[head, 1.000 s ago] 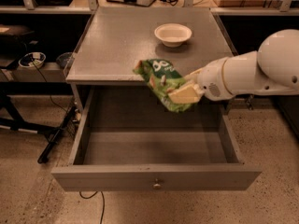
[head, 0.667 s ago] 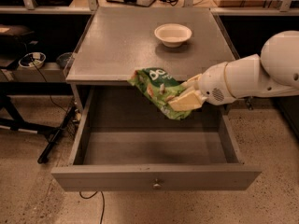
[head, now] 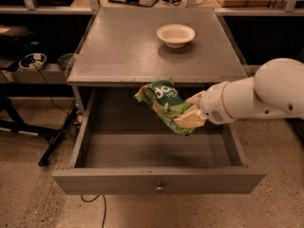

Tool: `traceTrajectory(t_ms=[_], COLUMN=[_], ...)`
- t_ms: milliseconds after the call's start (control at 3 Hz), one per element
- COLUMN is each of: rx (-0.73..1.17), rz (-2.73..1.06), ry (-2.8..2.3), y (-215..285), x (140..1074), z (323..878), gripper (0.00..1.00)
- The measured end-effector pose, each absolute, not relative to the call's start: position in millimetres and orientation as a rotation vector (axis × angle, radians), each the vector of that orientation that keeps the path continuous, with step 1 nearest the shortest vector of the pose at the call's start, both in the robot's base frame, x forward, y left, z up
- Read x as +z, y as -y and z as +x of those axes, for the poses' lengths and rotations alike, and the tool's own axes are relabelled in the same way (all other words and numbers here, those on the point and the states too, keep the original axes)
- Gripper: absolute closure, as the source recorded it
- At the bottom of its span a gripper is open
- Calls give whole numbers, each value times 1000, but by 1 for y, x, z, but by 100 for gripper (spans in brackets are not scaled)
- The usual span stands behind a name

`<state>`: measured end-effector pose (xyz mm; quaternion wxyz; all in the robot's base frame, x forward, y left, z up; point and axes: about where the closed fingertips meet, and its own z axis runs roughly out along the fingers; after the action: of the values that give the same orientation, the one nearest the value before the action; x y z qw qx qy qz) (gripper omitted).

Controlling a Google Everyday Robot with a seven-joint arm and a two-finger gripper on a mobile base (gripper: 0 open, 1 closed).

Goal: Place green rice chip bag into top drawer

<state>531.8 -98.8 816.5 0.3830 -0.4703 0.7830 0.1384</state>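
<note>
The end effector (head: 191,109), reaching in from the right on a white arm (head: 256,96), pinches the lower-right end of the green rice chip bag (head: 163,102) above the open top drawer (head: 118,180). The bag's long axis slants from upper left to lower right, with its free end pointing up-left toward the tabletop (head: 123,46) edge. A white bowl (head: 175,34) sits farther back.

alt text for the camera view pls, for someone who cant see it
The end effector of a white robot arm, reaching in from the right, holds a green rice chip bag in the air above the open top drawer. A white bowl sits on the grey cabinet top behind.
</note>
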Motion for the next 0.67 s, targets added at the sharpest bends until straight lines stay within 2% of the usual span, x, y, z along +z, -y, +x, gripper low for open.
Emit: traceTrajectory(t_ms=[667], rx=[295], rz=[-1172], ry=[-2023], y=[91], x=[790], z=[524], gripper=[100])
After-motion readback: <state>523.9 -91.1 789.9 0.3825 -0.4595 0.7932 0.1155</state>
